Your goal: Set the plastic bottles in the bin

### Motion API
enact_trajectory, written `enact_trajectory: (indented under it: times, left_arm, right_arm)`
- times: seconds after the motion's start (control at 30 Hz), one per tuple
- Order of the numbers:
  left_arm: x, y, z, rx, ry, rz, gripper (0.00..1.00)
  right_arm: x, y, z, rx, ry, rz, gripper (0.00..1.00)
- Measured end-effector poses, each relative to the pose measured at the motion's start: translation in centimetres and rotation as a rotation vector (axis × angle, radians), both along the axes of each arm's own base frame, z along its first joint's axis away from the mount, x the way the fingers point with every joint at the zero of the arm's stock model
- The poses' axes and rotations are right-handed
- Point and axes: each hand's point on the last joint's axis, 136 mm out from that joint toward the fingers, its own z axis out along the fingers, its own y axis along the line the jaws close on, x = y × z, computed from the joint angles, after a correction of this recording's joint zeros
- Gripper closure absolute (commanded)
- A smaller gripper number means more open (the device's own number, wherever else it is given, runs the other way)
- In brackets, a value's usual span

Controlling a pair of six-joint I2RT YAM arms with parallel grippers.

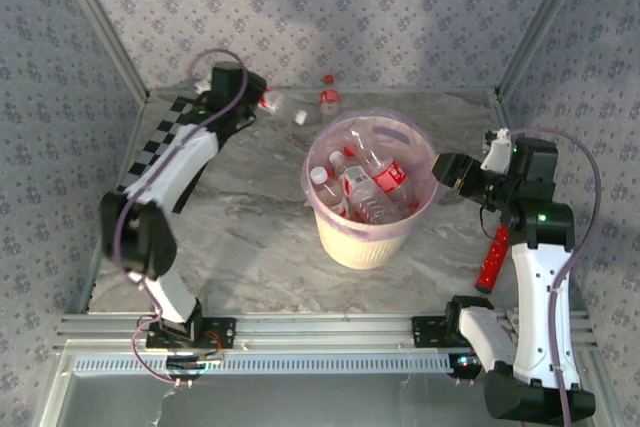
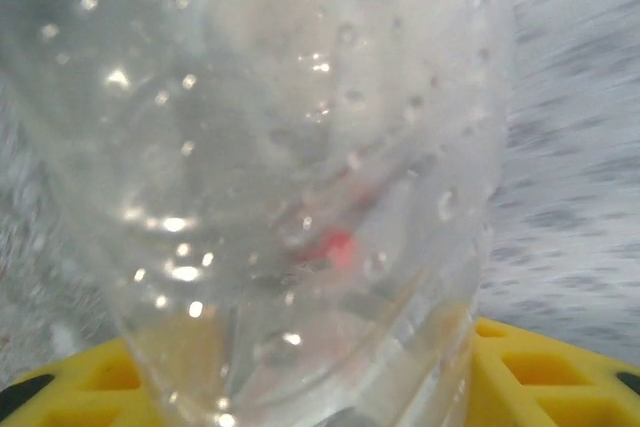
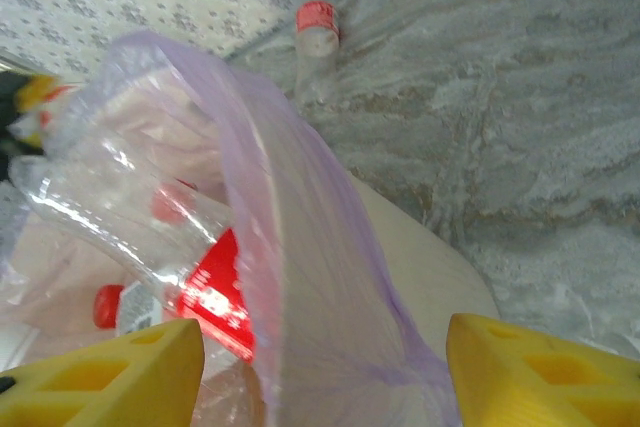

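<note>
- At 11 o'clock from the bin (image 1: 365, 237), close to the far wall, a clear bottle (image 2: 300, 167) sits between the fingers (image 2: 540, 367) of the left tool (image 1: 262, 103). The yellow fingers press on both sides of its body, so the left tool is pinching it.
- Several bottles (image 1: 375, 182) with red labels and caps lie inside the bin, within its lilac liner (image 3: 300, 247).
- One more upright bottle (image 1: 329, 99) stands at 12 o'clock, near the held one.
- The right tool (image 1: 447, 169) hovers at 3 o'clock, just beside the bin's rim. Its fingers are spread and hold nothing.
- The step in hand looks like carrying the pinched bottle to the bin:
  - Its wall is beaded with droplets and probably slick, so a firm, steady squeeze is wise.
  - Lift straight up first, clear of the upright bottle, then swing toward 5 o'clock.
  - Pass above the liner's edge and let go over the opening, away from the right tool.
- The table (image 1: 250, 237) is grey and marbled.
- A chequered board (image 1: 165, 137) lies at 10 o'clock under the left arm, and a red bar (image 1: 492, 257) lies at 4 o'clock.
- Pale flower-patterned walls (image 1: 400, 7) close the space on three sides.
</note>
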Motion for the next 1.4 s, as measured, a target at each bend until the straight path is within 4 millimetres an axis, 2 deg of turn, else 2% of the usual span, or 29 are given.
enact_trajectory:
  times: [0.03,0.1,0.17,0.23,0.3,0.4,0.53,0.63,0.73,0.93,1.03,1.23,1.3,1.4]
  left_arm:
    - [-1.2,0.7,3.3,0.001,-0.069,0.007,0.56]
    - [-3.9,1.4,8.4,0.004,-0.181,0.005,0.58]
    - [-6.6,1.0,12.2,0.016,-0.269,-0.018,0.59]
    - [-9.7,-1.3,15.4,0.032,-0.348,-0.085,0.59]
    - [-12.1,-4.3,16.7,0.037,-0.387,-0.169,0.59]
    - [-14.9,-9.2,16.4,0.034,-0.387,-0.297,0.6]
    - [-17.9,-14.4,13.3,0.065,-0.326,-0.408,0.61]
    - [-20.3,-17.7,10.8,0.102,-0.28,-0.484,0.59]
    - [-22.2,-19.9,9.0,0.143,-0.254,-0.528,0.54]
    - [-22.8,-20.7,6.3,0.201,-0.215,-0.523,0.13]
    - [-22.5,-21.0,5.5,0.232,-0.209,-0.526,0.0]
    - [-22.5,-20.3,6.0,0.312,-0.246,-0.535,0.0]
    - [-22.6,-19.4,6.9,0.348,-0.273,-0.526,0.01]
    - [-22.9,-17.2,9.3,0.379,-0.33,-0.494,0.1]
  right_arm:
    - [0.2,0.0,0.5,-0.002,-0.015,-0.001,0.33]
    - [0.4,-0.1,1.0,-0.002,-0.03,-0.002,0.33]
    - [0.7,-0.1,1.1,-0.002,-0.034,-0.003,0.33]
    - [1.1,-0.1,1.1,0.001,-0.03,-0.005,0.33]
    - [1.5,-0.2,0.9,0.01,-0.021,-0.009,0.33]
    - [1.9,-0.2,0.9,0.029,-0.007,-0.02,0.33]
    - [3.0,0.4,2.6,0.053,-0.028,-0.003,0.33]
    - [3.6,1.9,4.1,0.055,-0.057,0.047,0.33]
    - [4.0,3.3,5.3,0.046,-0.081,0.092,0.33]
    - [3.8,5.3,5.8,0.026,-0.096,0.144,0.32]
    - [3.6,6.3,5.9,0.007,-0.108,0.181,0.28]
    - [2.4,9.9,7.0,-0.076,-0.169,0.338,0.27]
    - [2.0,11.1,7.0,-0.102,-0.185,0.395,0.28]
    - [1.6,12.7,6.3,-0.14,-0.185,0.472,0.3]
